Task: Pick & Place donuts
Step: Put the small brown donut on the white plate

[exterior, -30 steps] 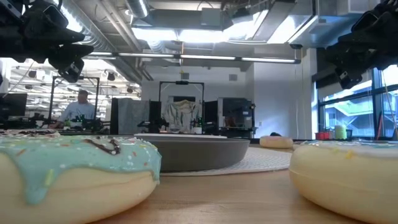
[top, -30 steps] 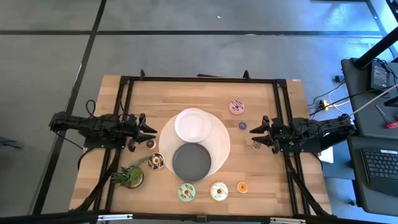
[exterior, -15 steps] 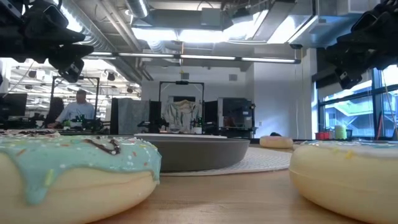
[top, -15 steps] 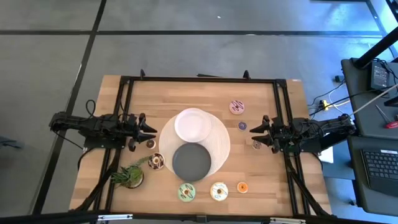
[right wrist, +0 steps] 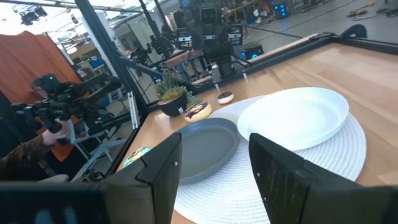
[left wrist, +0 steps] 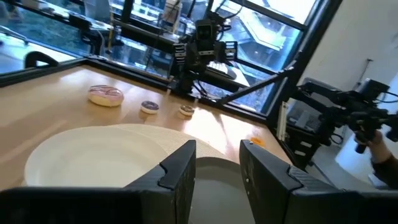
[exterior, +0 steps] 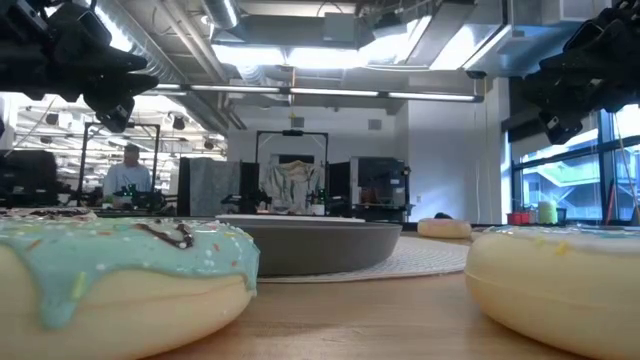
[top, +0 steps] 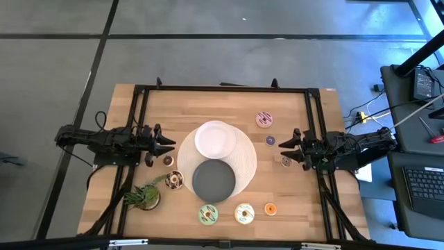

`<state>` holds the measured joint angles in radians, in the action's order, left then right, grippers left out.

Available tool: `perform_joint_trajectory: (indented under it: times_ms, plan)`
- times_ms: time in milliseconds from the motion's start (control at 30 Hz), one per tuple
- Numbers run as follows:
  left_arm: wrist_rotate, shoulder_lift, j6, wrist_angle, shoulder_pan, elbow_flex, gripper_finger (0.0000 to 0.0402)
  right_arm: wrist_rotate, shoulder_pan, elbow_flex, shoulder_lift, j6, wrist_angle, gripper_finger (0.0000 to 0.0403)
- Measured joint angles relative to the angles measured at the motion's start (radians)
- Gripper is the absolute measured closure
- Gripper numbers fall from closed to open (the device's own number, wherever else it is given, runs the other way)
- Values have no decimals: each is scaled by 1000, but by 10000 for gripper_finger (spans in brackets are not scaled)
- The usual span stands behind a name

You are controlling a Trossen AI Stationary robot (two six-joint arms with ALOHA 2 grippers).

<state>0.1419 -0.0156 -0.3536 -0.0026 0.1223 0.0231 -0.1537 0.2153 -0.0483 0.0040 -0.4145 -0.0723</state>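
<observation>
Donuts lie flat on the wooden table (top: 159,104): pink (top: 264,119), tiny purple (top: 270,140) and another tiny one (top: 286,161) at the right; chocolate (top: 175,180) and tiny brown (top: 168,160) at the left; green (top: 208,214), cream (top: 244,213) and tiny orange (top: 270,209) near the front edge. My left gripper (top: 168,144) is open and empty, above the table left of the white plate (top: 215,139). My right gripper (top: 291,141) is open and empty, right of the round white mat (top: 246,163). Both wrist views show the gap between the fingers, left (left wrist: 217,152) and right (right wrist: 214,140).
A dark grey plate (top: 213,179) and the white plate sit on the mat at the table's middle. A small potted plant (top: 146,196) stands at the front left. Black frame rails (top: 222,89) run along the table's edges. A person's hand (right wrist: 50,118) shows beyond the table.
My left gripper has shifted a little toward the table's right, toward the plates, staying open. The donuts and plates have not moved.
</observation>
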Motion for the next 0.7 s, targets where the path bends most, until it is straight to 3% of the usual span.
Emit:
perform_joint_trajectory:
  times_ms: [433, 567, 700]
  plan:
    - [241, -25, -53, 40, 0, 1, 281, -134, 0, 0, 0, 0, 10, 215]
    - [316, -134, -78, -49, 0, 35, 281, -141, 0, 0, 0, 0, 14, 215]
    - [337, -290, -210, -275, -1, 147, 281, -141, 0, 3, 0, 0, 33, 215]
